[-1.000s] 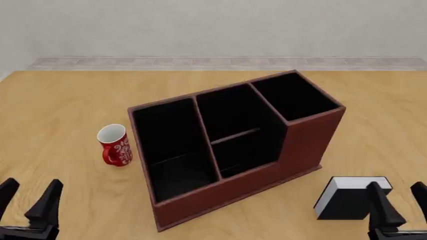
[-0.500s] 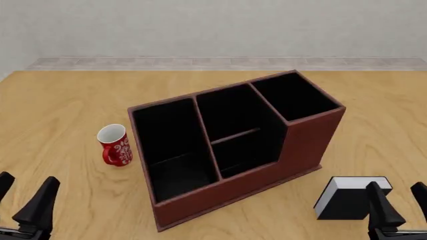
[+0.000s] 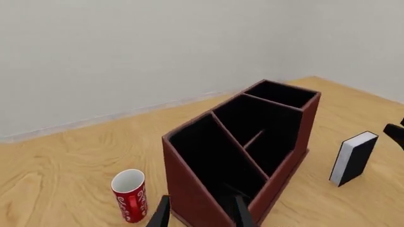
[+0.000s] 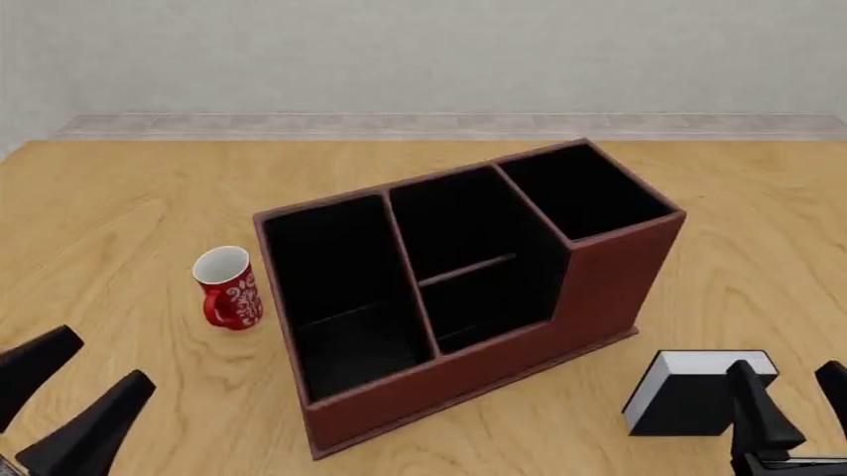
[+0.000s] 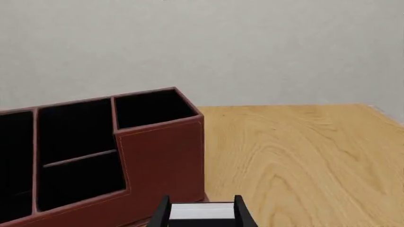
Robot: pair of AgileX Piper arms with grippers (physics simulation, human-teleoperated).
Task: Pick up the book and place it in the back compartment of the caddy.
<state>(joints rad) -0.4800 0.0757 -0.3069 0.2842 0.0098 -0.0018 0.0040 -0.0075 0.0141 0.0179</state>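
We can make out a white decorative pattern on the red mug (image 4: 228, 288); the book (image 4: 691, 391) and the caddy (image 4: 466, 297) carry no writing that we can see.

We find the book standing upright on the wooden table (image 4: 119, 218), near the front right of the caddy and apart from its wall, black cover outward and white page edges toward the caddy. In the front view the right gripper (image 4: 790, 407) sits at the book's right end, one dark finger overlapping the cover and the other further right. In the right wrist view the two fingers (image 5: 161, 215) stand on either side of the book's white page block (image 5: 200, 211); the jaws are spread about as wide as the book, and we cannot tell whether the pads touch it.

The left gripper (image 4: 63, 402) is low at the front left corner of the table, well apart from the book, its two fingers spread and angled up to the right, with nothing between them. Its wrist view looks across the near corner of the caddy (image 3: 243, 151), with the mug (image 3: 130, 194) to one side and the book (image 3: 353, 158) beyond on the other.

The back compartment (image 4: 457, 223), the middle cell behind the low cross divider, shows only its black lining.
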